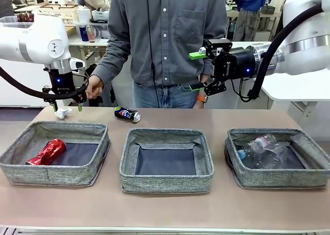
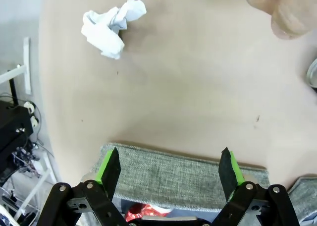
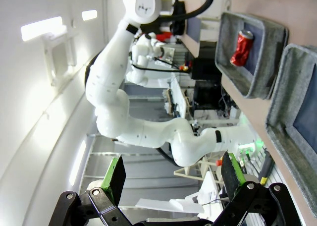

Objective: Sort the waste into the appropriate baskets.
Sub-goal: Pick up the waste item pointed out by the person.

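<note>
A white paper ball (image 1: 63, 113) (image 2: 111, 28) lies on the table behind the left basket (image 1: 54, 152). My left gripper (image 1: 67, 107) (image 2: 171, 169) hangs open over that basket's far wall (image 2: 183, 174), close to the ball, with nothing between its fingers. The shiny red can (image 1: 46, 152) (image 2: 143, 212) (image 3: 241, 47) lies in the left basket. A dark blue-black can (image 1: 127, 114) lies on its side behind the middle basket (image 1: 166, 160). Clear plastic bottles (image 1: 260, 150) lie in the right basket (image 1: 281, 157). My right gripper (image 1: 198, 70) (image 3: 173, 176) is open, turned sideways, high in the air.
A person stands at the far side of the table, one hand (image 1: 94, 86) (image 2: 282, 13) hanging just above the table between the paper ball and the dark can. The other hand is behind my right gripper. Bare tabletop (image 1: 165, 209) runs along the front.
</note>
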You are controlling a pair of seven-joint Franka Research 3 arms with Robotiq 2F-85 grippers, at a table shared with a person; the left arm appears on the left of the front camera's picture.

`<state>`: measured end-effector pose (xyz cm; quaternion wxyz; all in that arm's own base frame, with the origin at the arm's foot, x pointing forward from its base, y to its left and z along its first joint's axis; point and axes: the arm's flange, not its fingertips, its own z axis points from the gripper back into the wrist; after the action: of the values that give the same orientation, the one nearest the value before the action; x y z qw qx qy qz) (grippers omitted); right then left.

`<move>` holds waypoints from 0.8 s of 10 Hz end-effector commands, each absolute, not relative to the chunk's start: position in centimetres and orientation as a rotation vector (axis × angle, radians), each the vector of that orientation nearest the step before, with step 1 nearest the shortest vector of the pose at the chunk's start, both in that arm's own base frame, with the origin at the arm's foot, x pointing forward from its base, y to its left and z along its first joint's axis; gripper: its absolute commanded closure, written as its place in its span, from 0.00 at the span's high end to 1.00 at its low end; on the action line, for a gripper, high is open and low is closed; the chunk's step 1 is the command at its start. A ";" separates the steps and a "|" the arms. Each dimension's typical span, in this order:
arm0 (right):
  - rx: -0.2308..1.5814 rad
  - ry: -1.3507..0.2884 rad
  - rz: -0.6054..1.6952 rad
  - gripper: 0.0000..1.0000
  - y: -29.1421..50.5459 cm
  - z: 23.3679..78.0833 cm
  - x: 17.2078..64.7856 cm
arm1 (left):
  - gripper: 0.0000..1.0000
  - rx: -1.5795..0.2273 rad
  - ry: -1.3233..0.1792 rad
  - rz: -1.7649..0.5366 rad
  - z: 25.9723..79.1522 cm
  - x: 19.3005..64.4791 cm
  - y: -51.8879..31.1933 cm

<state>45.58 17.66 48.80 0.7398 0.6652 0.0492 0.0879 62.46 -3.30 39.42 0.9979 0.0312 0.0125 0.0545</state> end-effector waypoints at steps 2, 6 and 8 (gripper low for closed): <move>1.460 0.089 0.198 1.00 17.8 48.8 45.4 | 1.00 0.031 0.004 -0.024 39.1 64.1 -1.3; 1.460 0.089 0.198 1.00 17.8 48.8 45.4 | 1.00 0.010 0.000 -0.088 37.8 64.9 0.3; 1.460 0.089 0.198 1.00 17.8 48.8 45.4 | 1.00 0.022 0.018 -0.097 37.3 65.4 0.7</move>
<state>45.58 17.66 48.80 0.7398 0.6652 0.0492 0.0879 64.71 0.15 37.15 0.9990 0.0171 0.0095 -0.0396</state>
